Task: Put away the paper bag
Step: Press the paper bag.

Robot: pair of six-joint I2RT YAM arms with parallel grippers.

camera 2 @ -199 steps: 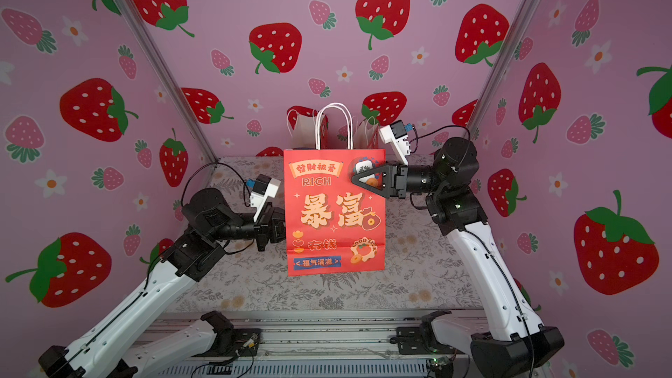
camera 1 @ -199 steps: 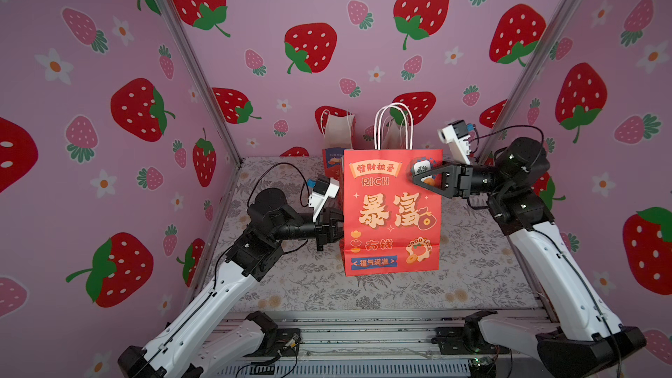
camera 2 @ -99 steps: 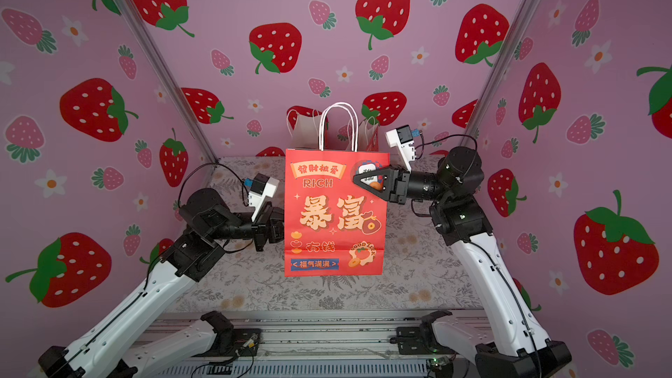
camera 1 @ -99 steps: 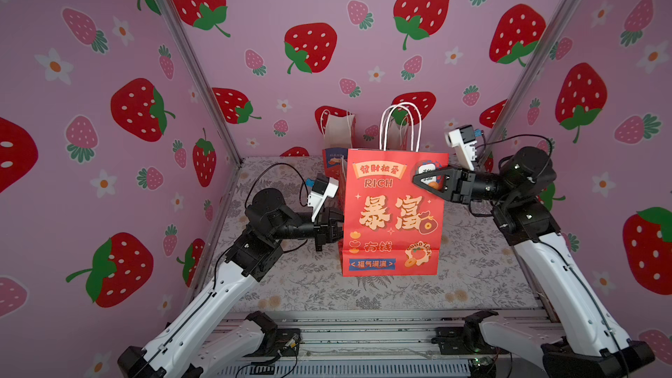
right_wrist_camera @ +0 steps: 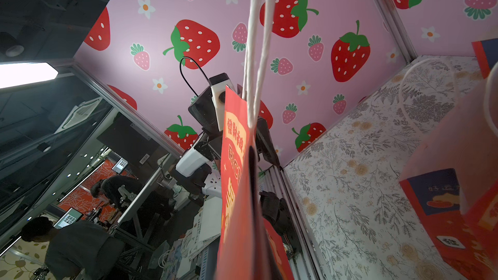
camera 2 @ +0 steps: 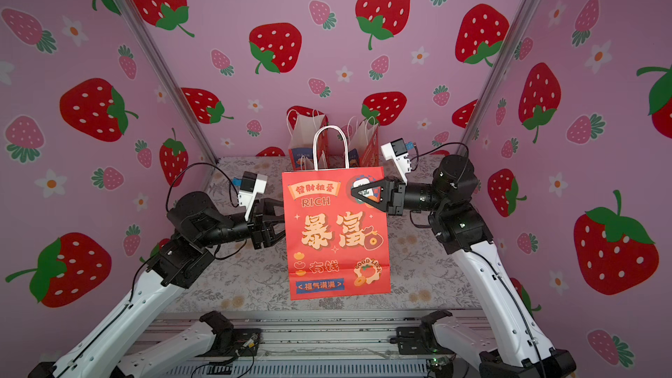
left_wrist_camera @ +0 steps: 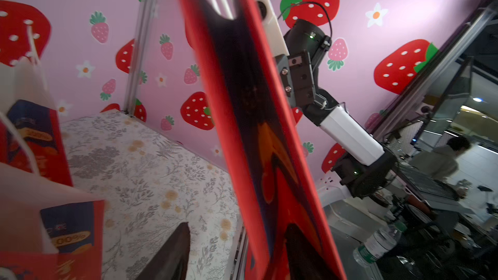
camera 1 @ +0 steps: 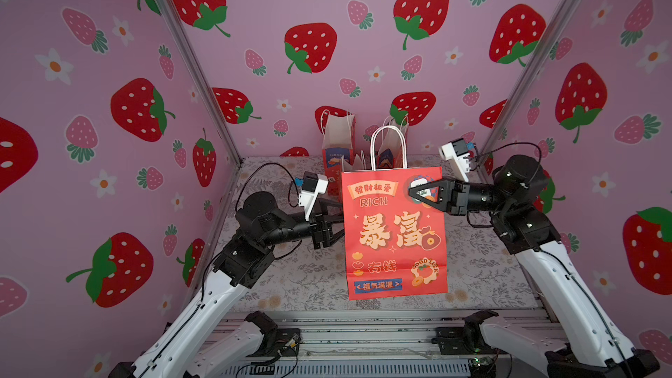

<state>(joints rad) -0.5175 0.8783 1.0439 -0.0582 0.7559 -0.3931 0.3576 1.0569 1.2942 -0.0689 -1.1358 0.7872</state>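
The counter [camera 1: 298, 278] carries other bags [camera 1: 338, 147] standing at its back wall. In front of them the red paper bag [camera 1: 394, 234] hangs upright above the counter, flat face to the camera, long axis vertical, handles [camera 1: 387, 147] up. The right gripper [camera 1: 418, 193] is clenched on the bag's upper right corner and alone bears it. The left gripper [camera 1: 336, 221] sits at the left edge, released, jaws parted. The storing move likely goes backward toward those bags.
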